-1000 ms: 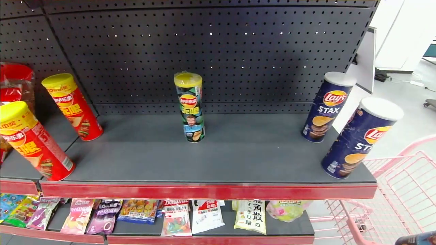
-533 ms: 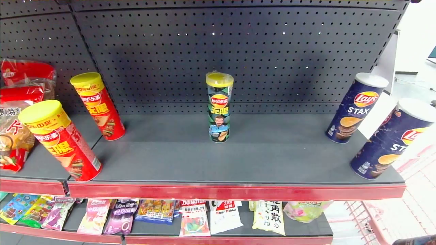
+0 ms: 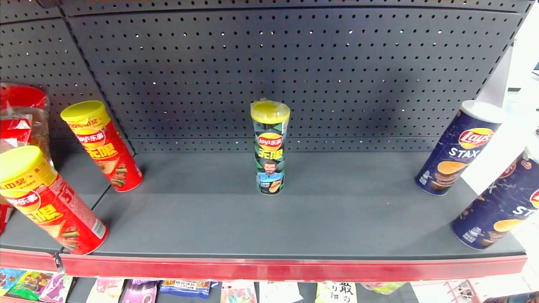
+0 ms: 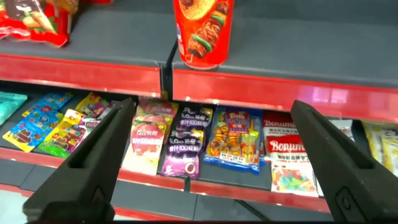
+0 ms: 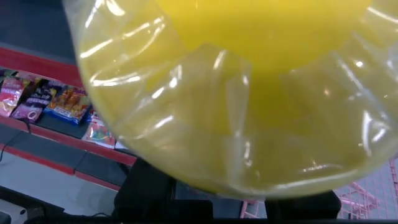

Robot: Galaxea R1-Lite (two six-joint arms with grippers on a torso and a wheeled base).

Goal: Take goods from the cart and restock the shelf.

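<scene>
On the grey shelf board (image 3: 294, 223) a green-and-black chip can (image 3: 269, 147) with a yellow lid stands upright in the middle. Two red cans (image 3: 101, 145) (image 3: 46, 202) stand at its left end, two blue cans (image 3: 459, 147) (image 3: 501, 202) at its right end. My left gripper (image 4: 211, 168) is open and holds nothing; it hangs in front of the lower shelf's snack bags (image 4: 186, 143), below a red can (image 4: 202, 31). My right gripper (image 5: 224, 202) is shut on a chip can whose yellow, plastic-wrapped lid (image 5: 249, 93) sits close to the wrist camera.
A perforated dark back panel (image 3: 273, 71) rises behind the cans. The shelf has a red front lip (image 3: 294, 269). Red snack bags (image 3: 17, 113) sit at the far left. Wide bare stretches lie on both sides of the middle can. A pink cart (image 5: 373, 193) stands to the right.
The head camera has shifted, so the shelf sits lower and larger in the picture and the pink cart has slid out at the right. None of the cans on the shelf has moved.
</scene>
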